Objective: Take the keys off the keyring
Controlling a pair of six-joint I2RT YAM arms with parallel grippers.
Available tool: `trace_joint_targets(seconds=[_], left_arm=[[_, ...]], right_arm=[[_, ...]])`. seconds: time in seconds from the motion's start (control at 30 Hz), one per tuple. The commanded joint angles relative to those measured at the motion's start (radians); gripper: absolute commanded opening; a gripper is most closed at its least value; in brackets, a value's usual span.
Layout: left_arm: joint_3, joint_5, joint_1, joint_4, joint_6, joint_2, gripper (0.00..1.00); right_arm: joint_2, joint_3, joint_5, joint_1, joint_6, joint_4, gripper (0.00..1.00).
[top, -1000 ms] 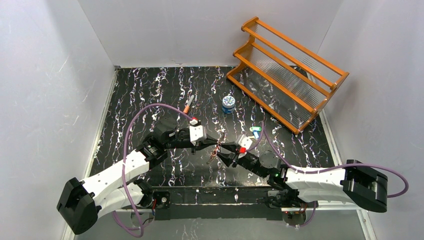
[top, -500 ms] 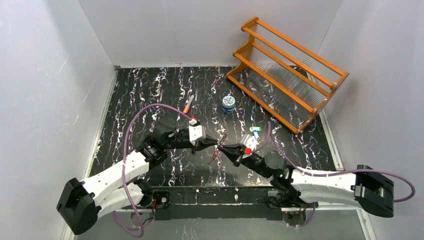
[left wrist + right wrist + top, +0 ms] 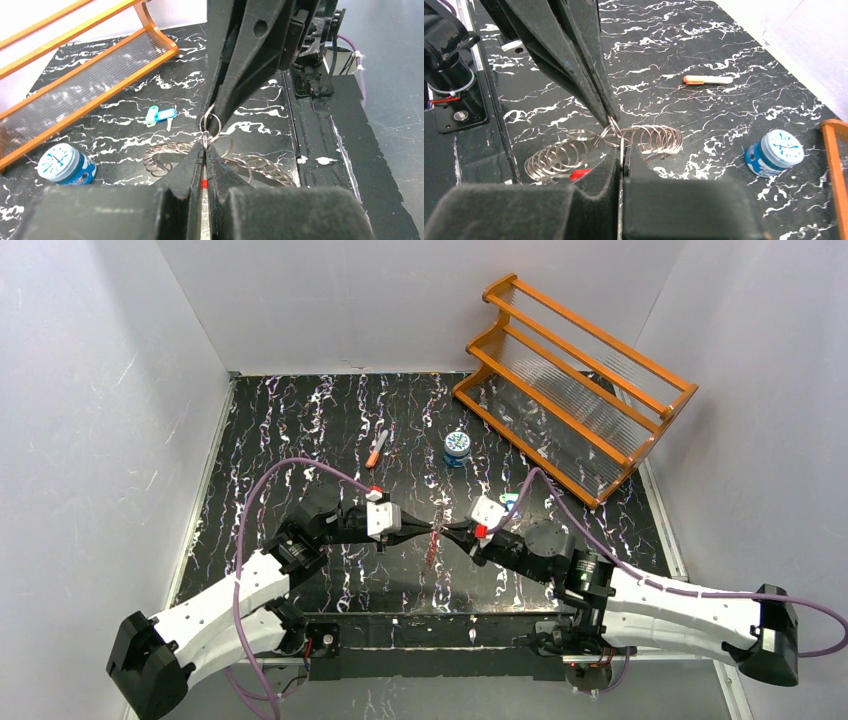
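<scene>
No words or numbers showing anywhere. Blue tin (image 3: 457, 447) beside orange rack (image 3: 575, 390) showing white lid marks, too blurry for reading.

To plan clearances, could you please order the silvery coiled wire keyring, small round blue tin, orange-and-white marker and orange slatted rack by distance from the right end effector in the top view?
From the right end effector:
1. silvery coiled wire keyring, held at its tips
2. small round blue tin, straight beyond
3. orange-and-white marker, back left
4. orange slatted rack, back right corner
</scene>
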State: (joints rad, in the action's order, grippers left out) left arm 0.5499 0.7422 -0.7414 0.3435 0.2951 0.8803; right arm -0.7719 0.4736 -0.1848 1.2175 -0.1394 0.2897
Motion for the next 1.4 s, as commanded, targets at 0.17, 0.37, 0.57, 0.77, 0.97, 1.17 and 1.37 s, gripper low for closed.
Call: trace_joint_targets(seconds=[0.17,0.37,0.57,0.77,0.97,1.17,1.37], left_arm=[[-0.022,0.002,0.006,0.133,-0.03,0.004,0.0],[-0.036,-0.096,0.007,0.112,-0.033,-0.034,0.26],[-0.035,-0.202,0.009,0.057,-0.032,-0.127,0.8],[-0.025,-0.193,0.01,0.142,-0.161,-0.059,0.9],[-0.035,-0.193,0.01,0.226,-0.253,0.013,0.87],[-0.038,-0.234,0.007,0.252,-0.355,0.049,0.72],[-0.061,-0.295,-0.009,0.251,-0.445,0.053,0.73]], right_arm=[[-0.131,0.355,0.029,-0.003,-0.184,-0.372,0.01],[-0.164,0.441,0.031,-0.003,-0.256,-0.517,0.01],[-0.22,0.539,0.004,-0.003,-0.329,-0.662,0.01],[-0.24,0.56,-0.014,-0.003,-0.368,-0.673,0.01],[-0.245,0.572,-0.031,-0.003,-0.373,-0.658,0.01],[-0.258,0.583,-0.038,-0.003,-0.364,-0.643,0.01],[-0.259,0.565,-0.072,-0.003,-0.319,-0.593,0.01]])
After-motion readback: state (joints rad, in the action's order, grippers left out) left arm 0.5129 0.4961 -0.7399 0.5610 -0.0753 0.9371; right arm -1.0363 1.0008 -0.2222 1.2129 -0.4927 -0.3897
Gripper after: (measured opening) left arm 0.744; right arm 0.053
